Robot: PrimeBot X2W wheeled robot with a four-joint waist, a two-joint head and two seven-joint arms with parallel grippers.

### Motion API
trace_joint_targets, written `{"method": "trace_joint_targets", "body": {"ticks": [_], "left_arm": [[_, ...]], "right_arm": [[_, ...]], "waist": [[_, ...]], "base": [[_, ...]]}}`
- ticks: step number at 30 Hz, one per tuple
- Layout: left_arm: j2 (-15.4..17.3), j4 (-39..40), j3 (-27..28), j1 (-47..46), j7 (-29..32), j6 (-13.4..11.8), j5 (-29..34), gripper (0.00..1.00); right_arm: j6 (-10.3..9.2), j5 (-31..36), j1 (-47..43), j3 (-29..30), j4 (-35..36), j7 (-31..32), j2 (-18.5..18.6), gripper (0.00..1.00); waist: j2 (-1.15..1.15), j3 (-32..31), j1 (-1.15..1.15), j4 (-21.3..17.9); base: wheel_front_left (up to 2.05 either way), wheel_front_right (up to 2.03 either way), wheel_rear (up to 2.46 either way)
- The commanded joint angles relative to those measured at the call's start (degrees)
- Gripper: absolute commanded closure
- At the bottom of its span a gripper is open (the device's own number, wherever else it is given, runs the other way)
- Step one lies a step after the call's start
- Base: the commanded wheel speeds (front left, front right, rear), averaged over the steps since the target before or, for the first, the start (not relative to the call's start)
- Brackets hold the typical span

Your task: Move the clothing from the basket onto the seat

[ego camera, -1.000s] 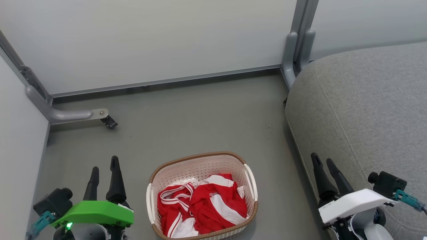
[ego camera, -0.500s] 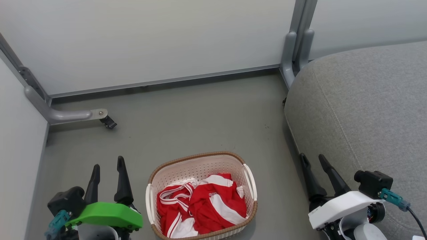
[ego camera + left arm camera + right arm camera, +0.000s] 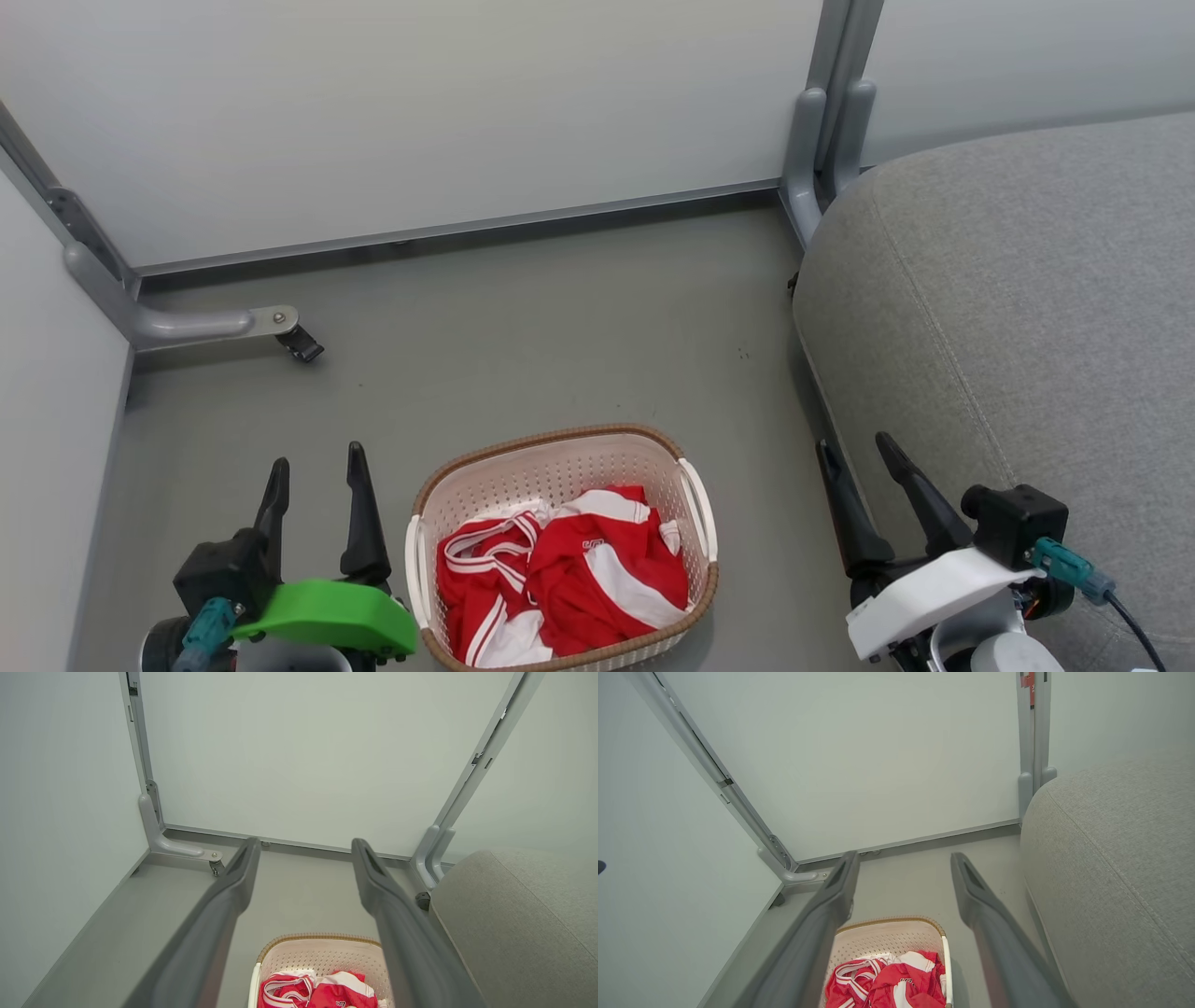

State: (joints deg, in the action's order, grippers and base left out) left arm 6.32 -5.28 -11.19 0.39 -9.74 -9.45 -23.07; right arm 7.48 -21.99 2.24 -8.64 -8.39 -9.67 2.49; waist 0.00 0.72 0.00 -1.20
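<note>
Clothing (image 3: 560, 583) heaped in basket (image 3: 551, 437) on floor (image 3: 560, 327) beside seat (image 3: 1027, 308); left gripper (image 3: 316, 455) and right gripper (image 3: 851, 441) flanking basket, clear of it, jaws of both spread.

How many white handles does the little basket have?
2. One white handle sits on the basket's left side; the second handle is on its right side, nearer the grey seat. The red clothing hides neither.

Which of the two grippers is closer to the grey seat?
The right gripper, with the white shell, beside the seat; the green-shelled left gripper sits across the basket.
</note>
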Motion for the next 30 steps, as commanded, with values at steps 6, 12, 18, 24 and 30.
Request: {"method": "trace_joint_targets", "body": {"ticks": [6,12,18,24,30], "left_arm": [[0.52,0.58,-0.94,0.80,-1.18,-0.74,4.52,0.00],[0.09,0.67,-1.23,1.25,-2.00,-0.81,7.28,0.00],[-0.33,0.19,-1.47,1.71,-2.73,-0.16,9.80,0.00],[-0.84,-0.52,-1.28,2.08,-3.37,0.45,12.56,0.00],[-1.39,-0.97,-1.03,2.26,-4.06,1.00,15.20,0.00]], "right_arm": [[0.02,4.38,-0.53,-0.69,0.91,-1.30,0.36,0.00],[0.01,7.35,-0.84,-0.90,1.13,-2.07,0.39,0.00],[0.01,9.91,-1.06,-1.15,1.13,-2.75,0.42,0.00],[0.01,12.35,-1.06,-1.56,0.91,-3.46,0.45,0.00],[0.01,14.62,-1.20,-1.60,1.09,-4.18,0.47,0.00]], "waist": [[0.00,-0.21,0.00,-0.01],[0.00,-0.34,0.00,0.07],[0.00,-0.28,0.00,0.12],[0.00,-0.20,0.00,0.12],[0.00,-0.07,0.00,0.15]], "base": [[0.00,0.00,0.00],[0.00,0.00,0.00],[0.00,0.00,0.00],[0.00,0.00,0.00],[0.00,0.00,0.00]]}}
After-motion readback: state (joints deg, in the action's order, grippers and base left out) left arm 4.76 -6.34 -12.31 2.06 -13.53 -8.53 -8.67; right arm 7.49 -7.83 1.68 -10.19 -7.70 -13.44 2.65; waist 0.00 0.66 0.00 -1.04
